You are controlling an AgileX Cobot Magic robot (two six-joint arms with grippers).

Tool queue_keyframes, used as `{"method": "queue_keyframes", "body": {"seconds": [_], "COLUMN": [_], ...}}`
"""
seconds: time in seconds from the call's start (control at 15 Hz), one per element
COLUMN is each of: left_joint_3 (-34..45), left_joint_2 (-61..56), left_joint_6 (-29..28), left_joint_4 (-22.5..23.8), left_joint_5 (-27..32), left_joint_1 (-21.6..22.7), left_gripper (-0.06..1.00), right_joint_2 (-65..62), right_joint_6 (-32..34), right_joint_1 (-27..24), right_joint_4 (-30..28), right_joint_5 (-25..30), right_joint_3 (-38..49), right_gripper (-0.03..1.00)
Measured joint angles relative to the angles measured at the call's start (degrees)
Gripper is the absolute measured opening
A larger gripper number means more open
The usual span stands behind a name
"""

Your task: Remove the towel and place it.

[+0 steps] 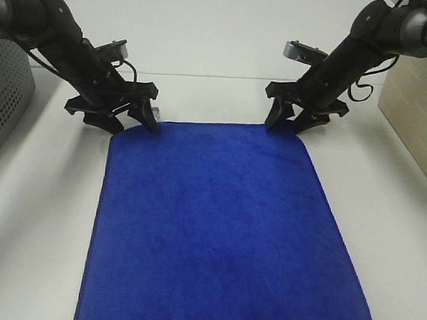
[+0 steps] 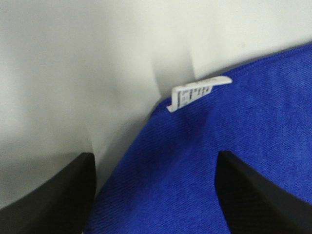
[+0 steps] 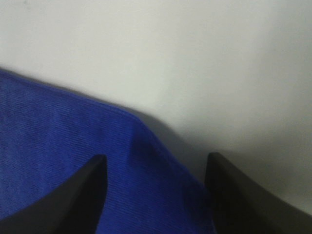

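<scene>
lying flat, towel (image 1: 223, 227) lengthwise near to far, left claw (image 1: 134, 124) and right claw (image 1: 288, 126) released

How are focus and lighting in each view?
Exterior high: sharp, evenly lit, white table nearly washed out. Left wrist: soft, tag print unreadable, fingers blurred. Right wrist: dimmest and blurriest, dark shadow beside the towel corner.

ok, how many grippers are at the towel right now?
2. The left gripper sits open at the far-left corner of the towel, beside the white tag; the right gripper sits open at its far-right corner. Neither grips cloth yet. None seems hidden.
</scene>
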Motion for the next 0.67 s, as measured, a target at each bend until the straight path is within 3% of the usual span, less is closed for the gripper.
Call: {"method": "queue_keyframes", "body": {"seconds": [0.2, 0.4, 0.67], "left_joint_3": [0.0, 0.0, 0.0], "left_joint_2": [0.3, 0.3, 0.3], "left_joint_6": [1.8, 2.3, 4.6], "left_joint_4": [-2.5, -3.2, -3.2], "left_joint_5": [-1.1, -1.3, -1.3], "left_joint_1": [-0.7, -1.1, -1.0], "left_gripper": [0.64, 0.57, 0.35], "right_joint_2": [0.6, 0.8, 1.1], "right_joint_6": [-0.5, -0.5, -0.5], "right_joint_1": [2.1, 2.1, 2.1], "right_joint_4": [0.5, 1.2, 0.9], "right_joint_5": [-1.0, -0.9, -0.7], "right_joint_3": [-0.5, -0.5, -0.5], "right_gripper": [0.57, 0.54, 0.37]}}
